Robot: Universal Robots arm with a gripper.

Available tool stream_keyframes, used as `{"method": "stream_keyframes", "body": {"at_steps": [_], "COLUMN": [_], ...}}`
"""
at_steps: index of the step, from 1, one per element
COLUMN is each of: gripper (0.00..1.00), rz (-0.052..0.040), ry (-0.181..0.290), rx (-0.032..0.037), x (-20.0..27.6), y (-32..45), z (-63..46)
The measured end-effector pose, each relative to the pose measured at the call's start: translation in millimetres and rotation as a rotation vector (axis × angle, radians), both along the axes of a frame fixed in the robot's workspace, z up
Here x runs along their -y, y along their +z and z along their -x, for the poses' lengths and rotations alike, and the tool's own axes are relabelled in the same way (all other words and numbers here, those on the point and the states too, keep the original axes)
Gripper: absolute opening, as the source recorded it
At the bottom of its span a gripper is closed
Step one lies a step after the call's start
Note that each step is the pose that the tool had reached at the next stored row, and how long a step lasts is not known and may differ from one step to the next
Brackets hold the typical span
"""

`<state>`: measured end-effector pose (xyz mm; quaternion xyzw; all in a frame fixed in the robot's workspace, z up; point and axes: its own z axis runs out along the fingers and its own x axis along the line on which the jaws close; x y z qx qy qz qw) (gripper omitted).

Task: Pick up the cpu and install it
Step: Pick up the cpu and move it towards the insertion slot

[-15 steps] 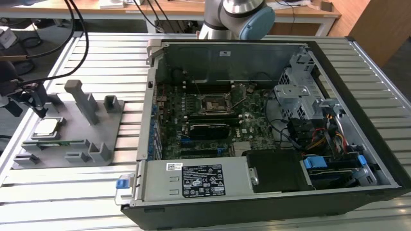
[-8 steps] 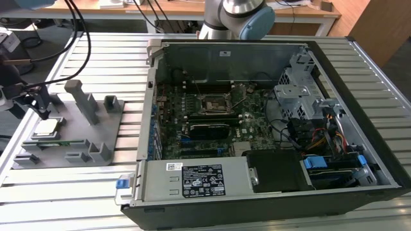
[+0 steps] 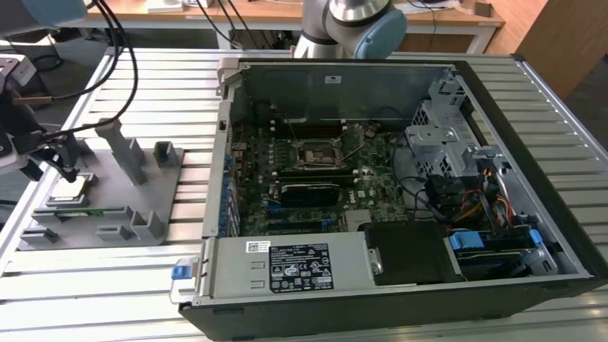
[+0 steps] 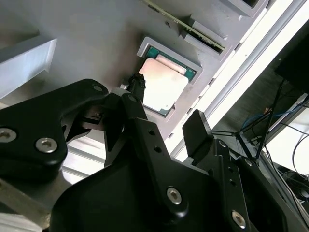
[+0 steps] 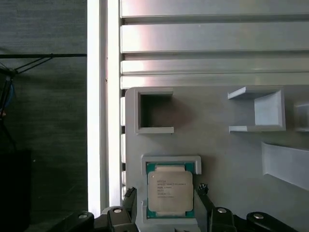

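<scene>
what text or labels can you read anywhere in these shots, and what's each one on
Nothing reads clearly enough to quote.
cpu: several lines of print on its metal top, too small to read.
black label on the power supply: dense print, too small to read.
small white sticker beside the black label: too small to read.
wall sticker on the case wall: too small to read.

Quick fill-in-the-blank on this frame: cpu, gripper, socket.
1. The cpu lies in a pocket of the ___ tray.
2. The gripper has its fingers ___, one on each side of the cpu.
3. The motherboard socket in the case is ___.
Missing words: grey; open; empty.
</scene>
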<state>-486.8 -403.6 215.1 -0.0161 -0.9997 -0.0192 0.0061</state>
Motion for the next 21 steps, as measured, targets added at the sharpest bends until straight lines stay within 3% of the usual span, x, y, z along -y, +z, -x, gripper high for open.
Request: {"method": "stream_keyframes", "body": {"at_steps": [9,11,12,21], "gripper": [0.59,0.6,0.66,0.66], "rz": [0.0007,0.0007,0.0007,0.0007], "ry": [0.0,0.0,0.0,0.003], "rx": [0.0,0.0,0.0,0.0001], "x": [0.0,0.1,0.6,1.2], "y": [-9.9,-12.1,-13.3,-22.1], "z": [-2.5,-2.5,-2.6,-3.2]}}
